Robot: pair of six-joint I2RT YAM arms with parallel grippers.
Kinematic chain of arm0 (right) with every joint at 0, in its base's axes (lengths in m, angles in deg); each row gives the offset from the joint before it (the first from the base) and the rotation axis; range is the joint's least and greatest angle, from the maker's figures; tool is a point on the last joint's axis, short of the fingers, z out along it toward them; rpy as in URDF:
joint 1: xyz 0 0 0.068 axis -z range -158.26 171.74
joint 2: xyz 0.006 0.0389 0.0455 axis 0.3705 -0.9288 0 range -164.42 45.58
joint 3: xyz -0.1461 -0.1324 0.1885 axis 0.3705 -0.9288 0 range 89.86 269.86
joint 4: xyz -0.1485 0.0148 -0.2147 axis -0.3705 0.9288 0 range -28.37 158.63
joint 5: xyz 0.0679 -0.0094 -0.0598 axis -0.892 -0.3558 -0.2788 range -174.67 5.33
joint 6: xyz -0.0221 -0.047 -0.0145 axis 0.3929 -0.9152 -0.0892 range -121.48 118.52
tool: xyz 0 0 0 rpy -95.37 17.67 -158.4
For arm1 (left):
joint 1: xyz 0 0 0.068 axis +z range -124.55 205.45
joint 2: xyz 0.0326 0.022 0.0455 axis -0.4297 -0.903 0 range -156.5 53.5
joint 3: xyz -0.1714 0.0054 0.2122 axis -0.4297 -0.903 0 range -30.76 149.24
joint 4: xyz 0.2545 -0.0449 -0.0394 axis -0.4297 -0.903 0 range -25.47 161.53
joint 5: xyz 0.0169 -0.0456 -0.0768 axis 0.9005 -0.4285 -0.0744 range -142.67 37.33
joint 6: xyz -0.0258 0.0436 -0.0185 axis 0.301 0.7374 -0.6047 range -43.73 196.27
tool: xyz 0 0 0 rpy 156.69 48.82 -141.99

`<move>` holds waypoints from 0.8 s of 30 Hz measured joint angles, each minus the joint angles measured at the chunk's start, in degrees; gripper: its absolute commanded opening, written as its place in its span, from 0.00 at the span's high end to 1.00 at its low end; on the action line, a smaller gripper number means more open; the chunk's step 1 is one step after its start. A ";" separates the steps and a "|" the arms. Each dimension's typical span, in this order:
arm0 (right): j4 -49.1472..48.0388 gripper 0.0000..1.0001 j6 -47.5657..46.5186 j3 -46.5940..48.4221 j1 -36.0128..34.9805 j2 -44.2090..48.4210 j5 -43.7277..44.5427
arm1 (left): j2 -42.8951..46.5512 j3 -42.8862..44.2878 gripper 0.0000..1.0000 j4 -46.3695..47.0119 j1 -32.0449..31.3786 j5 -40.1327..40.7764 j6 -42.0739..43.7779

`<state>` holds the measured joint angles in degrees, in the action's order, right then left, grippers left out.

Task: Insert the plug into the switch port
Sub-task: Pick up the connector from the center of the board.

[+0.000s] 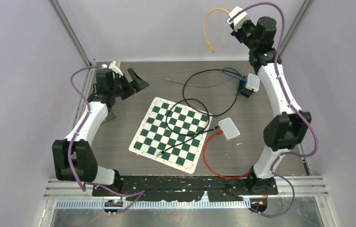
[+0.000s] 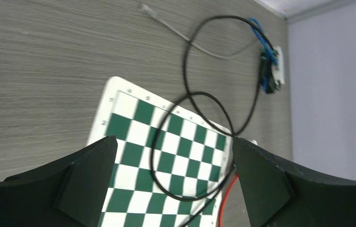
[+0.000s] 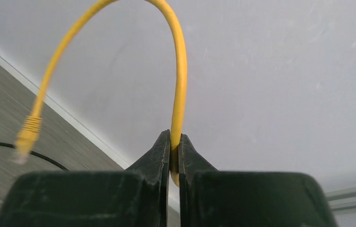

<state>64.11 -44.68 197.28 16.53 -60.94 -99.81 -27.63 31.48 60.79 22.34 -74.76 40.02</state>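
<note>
— While I am watching the right wrist feed, the right gripper (image 3: 175, 158) is pinching the yellow cable (image 3: 179, 71), both fingers pressing flat against it. The cable is arching up and over, and its plug (image 3: 24, 135) is dangling free at the left, blurred.

— Where is that hanging in the cell?

— From the top camera, I am seeing it high at the far edge, in front of the back wall, with the plug hanging in the air above the far side of the table (image 1: 247, 118). Nothing is touching the plug.

— And the switch?

— Two white boxes are lying on the table. The near switch box (image 1: 229, 128) is sitting just beside the right corner of the chessboard mat (image 1: 171, 132), with a red cable (image 1: 204, 156) and a black cable (image 2: 185, 66) running to it. The far switch box (image 1: 252, 83) is lying near the right arm, with a blue cable (image 2: 257, 28) going into it. The plug is hanging well apart from both, and I cannot make out the ports.

— Left side?

— The left gripper (image 2: 174, 141) is gaping wide and gripping nothing, hovering over the table's far left, beside the mat. The black cable is looping across the mat, and a grey cable (image 1: 192, 85) is lying loose beyond it.
</note>
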 measured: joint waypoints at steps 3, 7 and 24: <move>4.63 0.95 2.71 0.02 -2.23 7.28 -2.12 | 0.02 0.33 0.10 1.18 -0.33 -5.97 0.39; 12.81 0.95 12.02 0.02 -5.66 13.81 -4.04 | 1.40 0.44 0.12 0.98 -1.73 -10.95 3.98; 23.26 0.95 62.62 -32.04 -7.39 32.70 -14.82 | 11.06 2.03 0.15 0.50 -22.14 -17.46 19.04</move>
<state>87.37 17.94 165.24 9.14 -28.24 -114.62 -16.57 33.51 61.29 0.19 -92.22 59.05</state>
